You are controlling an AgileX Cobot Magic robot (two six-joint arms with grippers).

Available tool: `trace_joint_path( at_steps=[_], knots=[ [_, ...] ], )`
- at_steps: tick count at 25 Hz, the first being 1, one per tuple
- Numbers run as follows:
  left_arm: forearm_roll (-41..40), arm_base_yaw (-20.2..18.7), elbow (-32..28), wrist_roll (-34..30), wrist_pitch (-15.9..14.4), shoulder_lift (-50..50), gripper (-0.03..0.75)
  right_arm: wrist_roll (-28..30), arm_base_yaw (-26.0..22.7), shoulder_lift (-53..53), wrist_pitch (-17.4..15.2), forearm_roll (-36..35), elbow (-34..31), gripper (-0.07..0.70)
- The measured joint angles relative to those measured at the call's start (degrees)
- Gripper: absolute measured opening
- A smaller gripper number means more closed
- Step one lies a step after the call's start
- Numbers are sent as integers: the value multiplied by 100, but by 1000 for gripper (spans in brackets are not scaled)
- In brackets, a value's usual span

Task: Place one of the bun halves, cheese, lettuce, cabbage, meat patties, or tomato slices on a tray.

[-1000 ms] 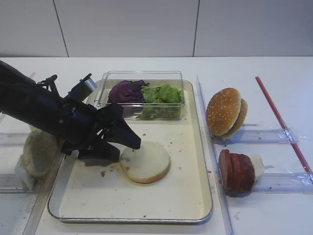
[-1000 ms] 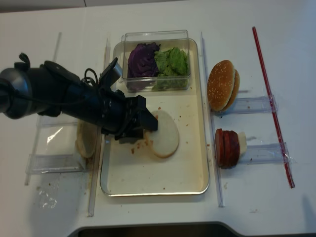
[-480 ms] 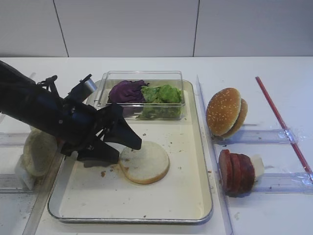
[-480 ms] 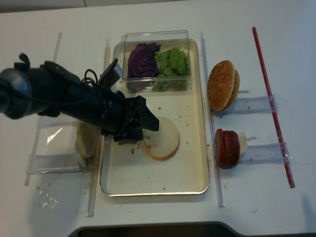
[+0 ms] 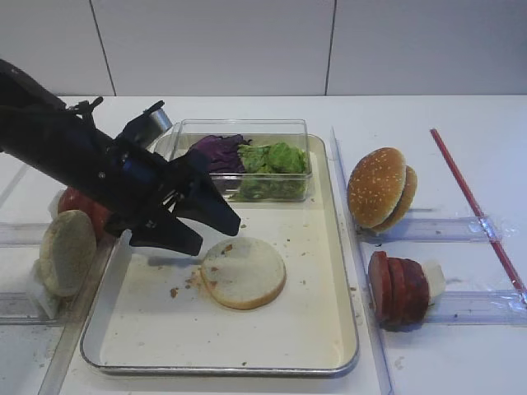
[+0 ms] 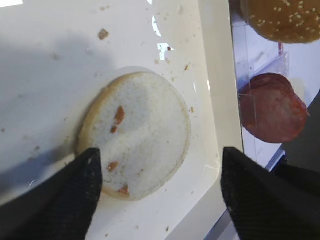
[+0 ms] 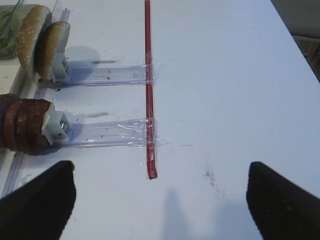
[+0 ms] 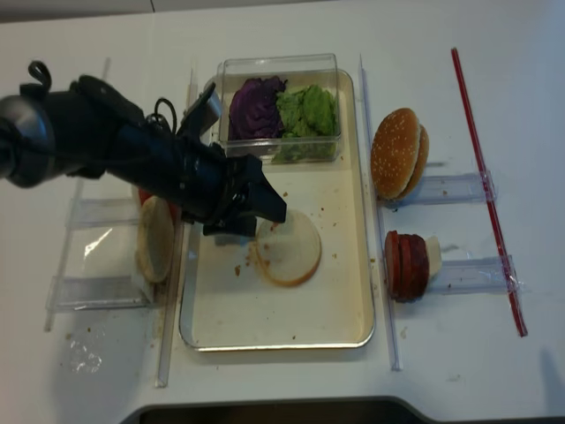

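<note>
The left pincer (image 5: 212, 232) had lifted off the bun half (image 5: 244, 272) since a second before and hung just above its left edge, jaws part open, holding nothing. The bun half lay flat on the tray (image 5: 321, 346), near the middle. Right of the tray stood the meat patties (image 5: 398, 290). The right pincer (image 7: 160, 197) was spread wide over bare tabletop (image 7: 225, 75).

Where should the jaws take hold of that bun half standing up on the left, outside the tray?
Grip the upright bun half across its thin thickness at the top rim, coming down from above. It stands on edge against a clear holder, flat face outward, so the top edge is free. The tray wall crowds its right side.
</note>
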State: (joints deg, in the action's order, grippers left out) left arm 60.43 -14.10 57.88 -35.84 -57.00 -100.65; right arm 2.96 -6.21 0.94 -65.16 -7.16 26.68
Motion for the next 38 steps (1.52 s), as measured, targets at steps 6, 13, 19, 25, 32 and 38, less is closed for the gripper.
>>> trace_joint_path(
  at_steps=[6,13,19,25,32,38],
  knots=[
    [-523,8,482,381,-349,0,464,0,0,0,0,0,0,692],
    [-1302,8,1067,837,-538,174,461,-22,0,0,0,0,0,692],
    [-2312,8,1434,1313,-682,636,461,-22,0,0,0,0,0,692],
    [-3134,8,1468,1713,-767,961,461,-22,0,0,0,0,0,692],
    [-4511,8,1468,2360,-969,1237,461,-22,0,0,0,0,0,692],
    [-5330,8,1468,2827,-1116,1476,461,-22,0,0,0,0,0,692]
  ],
)
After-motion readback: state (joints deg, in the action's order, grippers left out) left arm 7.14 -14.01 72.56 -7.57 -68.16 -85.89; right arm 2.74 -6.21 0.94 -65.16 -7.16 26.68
